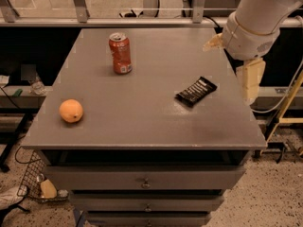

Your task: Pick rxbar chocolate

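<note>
The rxbar chocolate (pixel 196 91), a flat black wrapper with white lettering, lies at an angle on the right part of the grey table top (pixel 151 122). My gripper (pixel 230 71) hangs over the table's right edge, just right of and slightly behind the bar, not touching it. Its two cream fingers stand wide apart and hold nothing. The white arm comes in from the upper right corner.
A red soda can (pixel 120 53) stands upright at the back left of the table. An orange (pixel 71 110) lies near the front left edge. Drawers sit under the table top. A yellow frame (pixel 284 119) and cables are on the floor to the right.
</note>
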